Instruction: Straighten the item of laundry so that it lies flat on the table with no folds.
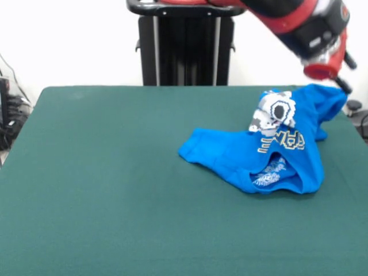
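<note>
The item of laundry (230,152), a bright blue T-shirt with a white print and partial lettering showing, lies crumpled on the right half of the table (103,172). Its far right corner lies loosely bunched on the green cloth. My gripper (344,86) is above that bunched part, near the table's far right corner, open and not holding the blue fabric. The rest of the shirt lies on the table in folds, with one flatter part spreading left.
The black pedestal (184,43) stands behind the table's far edge. Cables and dark gear (8,118) sit beyond the left edge, and a dark object (357,109) beyond the right edge. The shirt lies close to the table's right edge.
</note>
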Controlling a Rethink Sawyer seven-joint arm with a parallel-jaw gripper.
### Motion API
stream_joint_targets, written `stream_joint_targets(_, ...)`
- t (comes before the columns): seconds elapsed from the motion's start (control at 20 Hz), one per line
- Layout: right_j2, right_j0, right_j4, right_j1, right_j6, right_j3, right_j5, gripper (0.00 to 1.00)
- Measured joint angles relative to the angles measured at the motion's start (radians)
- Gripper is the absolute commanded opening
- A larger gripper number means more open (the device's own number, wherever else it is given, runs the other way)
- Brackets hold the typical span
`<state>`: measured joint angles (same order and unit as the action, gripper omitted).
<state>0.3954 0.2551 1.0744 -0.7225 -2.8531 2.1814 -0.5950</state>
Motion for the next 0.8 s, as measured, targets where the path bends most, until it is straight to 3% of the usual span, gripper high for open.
stream_joint_targets(0.2,-0.003,0.024,-0.068,-0.080,0.000,-0.002,-0.099,1.00)
stream_joint_targets(0.4,-0.063,-0.004,-0.228,-0.105,0.000,-0.051,-0.129,1.00)
stream_joint_targets(0.55,-0.165,-0.077,-0.361,-0.062,0.000,-0.130,-0.117,1.00)
stream_joint_targets(0.6,-0.251,-0.148,-0.438,-0.007,0.000,-0.196,-0.092,1.00)
stream_joint_targets(0.8,-0.390,-0.269,-0.519,0.113,-0.002,-0.305,-0.032,1.00)
